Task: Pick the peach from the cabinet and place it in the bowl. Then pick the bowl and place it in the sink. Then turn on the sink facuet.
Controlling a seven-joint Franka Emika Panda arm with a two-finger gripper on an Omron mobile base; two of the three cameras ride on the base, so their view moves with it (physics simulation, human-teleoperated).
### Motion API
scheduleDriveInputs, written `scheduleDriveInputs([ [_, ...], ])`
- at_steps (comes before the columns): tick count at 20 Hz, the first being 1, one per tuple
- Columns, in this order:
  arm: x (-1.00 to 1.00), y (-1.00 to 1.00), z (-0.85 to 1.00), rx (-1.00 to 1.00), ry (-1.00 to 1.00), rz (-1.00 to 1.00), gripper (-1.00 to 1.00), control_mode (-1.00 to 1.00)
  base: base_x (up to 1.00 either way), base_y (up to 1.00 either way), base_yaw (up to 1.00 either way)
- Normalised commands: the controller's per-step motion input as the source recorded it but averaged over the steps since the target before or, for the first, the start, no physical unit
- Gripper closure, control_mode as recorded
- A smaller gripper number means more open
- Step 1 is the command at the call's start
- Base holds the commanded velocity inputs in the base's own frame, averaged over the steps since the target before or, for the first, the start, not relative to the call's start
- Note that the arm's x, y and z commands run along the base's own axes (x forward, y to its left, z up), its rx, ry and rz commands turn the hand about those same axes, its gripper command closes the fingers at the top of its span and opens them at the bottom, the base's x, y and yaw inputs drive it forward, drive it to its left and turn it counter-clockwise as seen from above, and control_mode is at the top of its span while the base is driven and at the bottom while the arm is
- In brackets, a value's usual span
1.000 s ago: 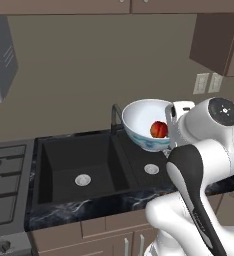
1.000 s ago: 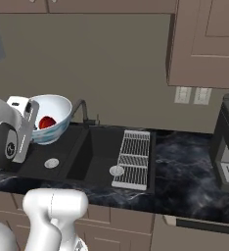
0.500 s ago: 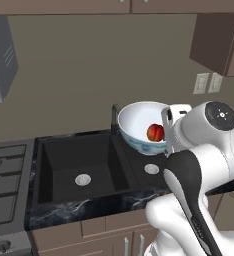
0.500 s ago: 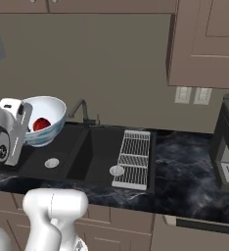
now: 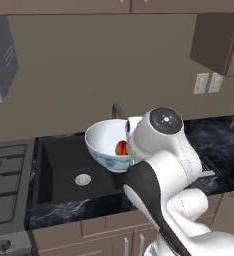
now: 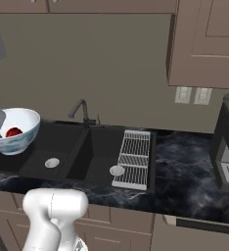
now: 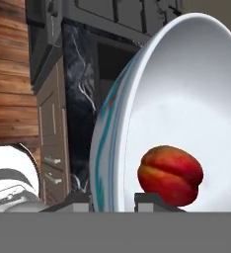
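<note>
The pincer [image 7: 112, 196] is clamped on the rim of the white bowl [image 5: 106, 145], one dark finger tip outside the pale-blue-streaked wall and one inside, as the hand view shows. The bowl hangs in the air over the black sink [image 5: 59, 175], above the basin's right part in the left base view, tilted a little rather than level, and clear of the basin floor. The peach [image 5: 121, 147] lies inside the bowl against its lower wall, close to the gripped rim; in the hand view it [image 7: 170, 174] rests just beside the inner finger tip. In the right base view the bowl [image 6: 17, 130] sits at the far left, over the left basin of the sink [image 6: 62, 152], with the red fruit [image 6: 13, 132] visible within. The round silver drain [image 5: 83, 179] lies below and left of the bowl. A dark faucet [image 6: 80, 110] rises at the back edge of the sink, and a drying rack [image 6: 134, 158] lies across the sink's right basin.
</note>
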Motion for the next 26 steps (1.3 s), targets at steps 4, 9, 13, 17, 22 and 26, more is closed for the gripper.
scheduleDriveInputs([
  [4,0.6,0.66,-0.55,0.08,0.29,-0.09,1.0,-1.0,0.0,0.0,0.0],
  [9,0.74,0.42,-0.52,0.01,0.14,-0.1,1.0,-1.0,0.0,0.0,0.0],
  [13,0.89,0.14,-0.4,-0.03,0.01,-0.1,1.0,-1.0,0.0,0.0,0.0],
  [17,0.88,0.02,-0.47,-0.03,0.0,-0.1,1.0,-1.0,0.0,0.0,0.0],
  [22,0.75,0.0,-0.59,0.0,0.03,-0.05,1.0,-1.0,0.0,0.0,0.0],
  [26,0.65,0.01,-0.61,0.0,0.0,0.0,1.0,-1.0,0.0,0.0,0.0],
])
